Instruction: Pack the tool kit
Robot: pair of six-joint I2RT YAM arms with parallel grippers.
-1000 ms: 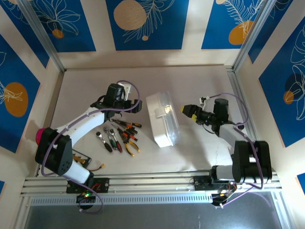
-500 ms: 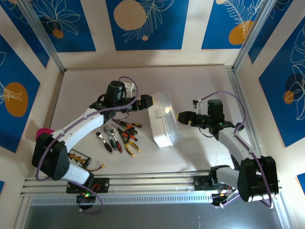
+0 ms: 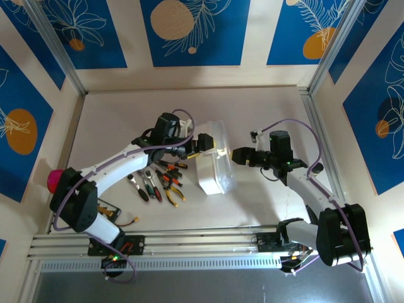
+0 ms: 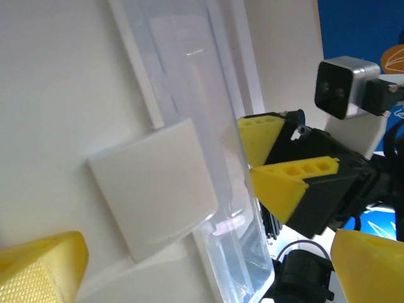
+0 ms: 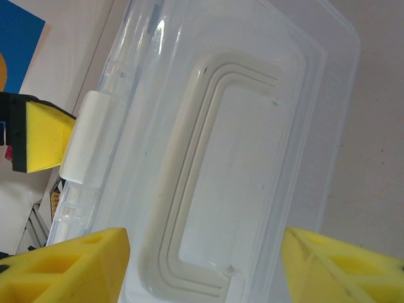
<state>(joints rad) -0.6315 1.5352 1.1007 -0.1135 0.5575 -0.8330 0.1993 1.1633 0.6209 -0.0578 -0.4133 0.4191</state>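
Note:
The tool kit's case [image 3: 211, 172], white base and clear lid, stands in the middle of the table with its white latch [image 3: 218, 151] on top. The loose tools [image 3: 161, 180], pliers, screwdrivers and wrenches, lie on the table left of it. My left gripper [image 3: 206, 144] is open at the case's upper left; in the left wrist view the latch [image 4: 151, 183] sits between its fingers. My right gripper [image 3: 237, 156] is open, its fingertips [image 4: 297, 180] against the clear lid. The right wrist view faces the lid and its moulded handle [image 5: 183, 189].
A pink part is fixed to the left arm, and a flat black card with orange marks [image 3: 104, 211] lies near the front edge. Metal frame rails [image 3: 189, 243] run along the table's front and sides.
The left gripper has swung right up to the case's latch. The right gripper has moved left onto the lid, with its jaws narrowed.

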